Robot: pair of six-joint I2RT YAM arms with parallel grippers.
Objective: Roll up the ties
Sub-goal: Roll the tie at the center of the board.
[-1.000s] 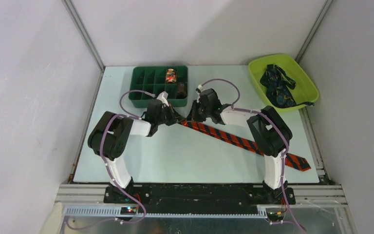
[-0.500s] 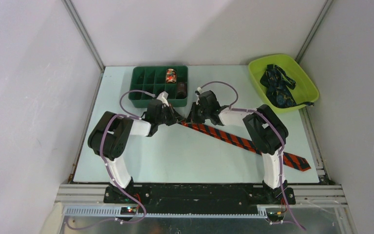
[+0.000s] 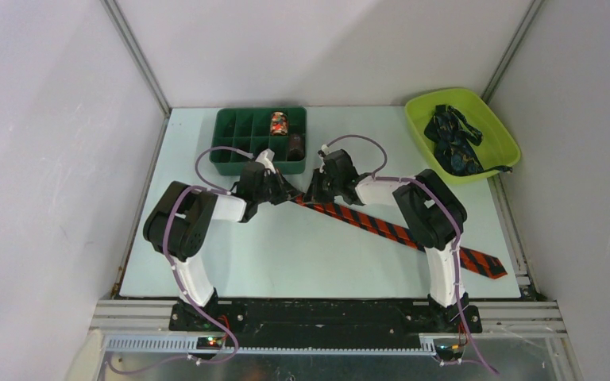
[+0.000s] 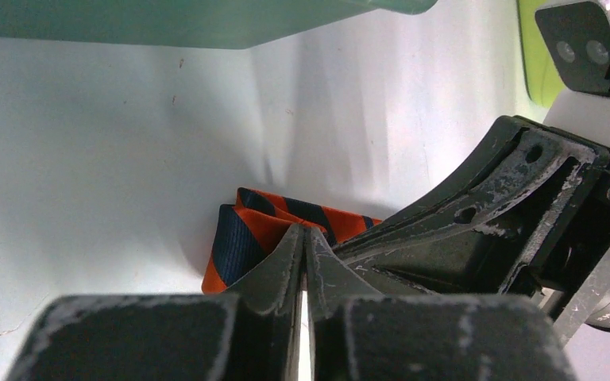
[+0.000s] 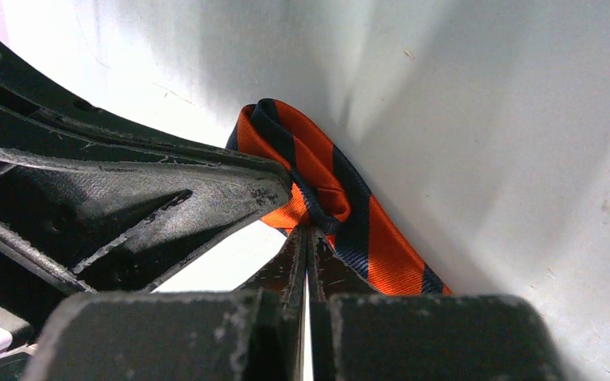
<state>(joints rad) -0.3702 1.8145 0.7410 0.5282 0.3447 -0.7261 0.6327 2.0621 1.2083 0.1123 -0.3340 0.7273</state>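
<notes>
Two grippers sat tip to tip in the top view — left gripper point(image 3: 284, 190) and right gripper point(image 3: 308, 193) — at the folded end of the red-orange tie point(image 3: 381, 226), which ran diagonally across the desk point(image 3: 286, 262). Left wrist: jaws pressed together, tips at the fold. Right wrist: jaws closed, touching the tie.

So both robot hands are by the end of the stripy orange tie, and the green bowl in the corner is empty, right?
Not quite. The lime-green bin isn't empty: the top view shows dark navy ties heaped in it. The left gripper and right gripper are indeed at the end of the orange striped tie.
</notes>
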